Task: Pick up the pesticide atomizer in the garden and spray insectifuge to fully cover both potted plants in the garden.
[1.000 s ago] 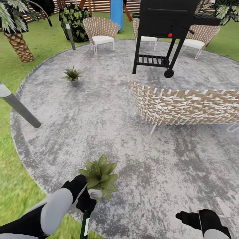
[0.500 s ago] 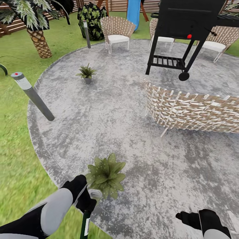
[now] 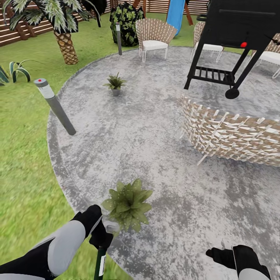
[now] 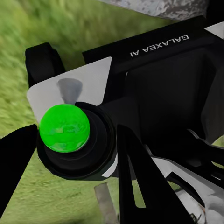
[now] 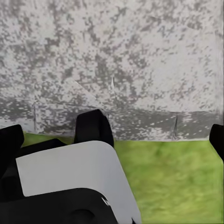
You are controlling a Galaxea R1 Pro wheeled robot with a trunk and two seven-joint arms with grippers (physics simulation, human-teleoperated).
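One line of lettering can be read: "GALAXEA AI", in white capitals on the black robot housing (image 4: 158, 46) in the left wrist view (it appears upside down there). The whitish label (image 3: 102, 265) on the atomizer (image 3: 99, 264) in the head view is too small to read.

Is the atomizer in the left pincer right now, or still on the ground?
In the pincer: the left pincer grips the atomizer, its green body hanging below, beside the near potted plant.
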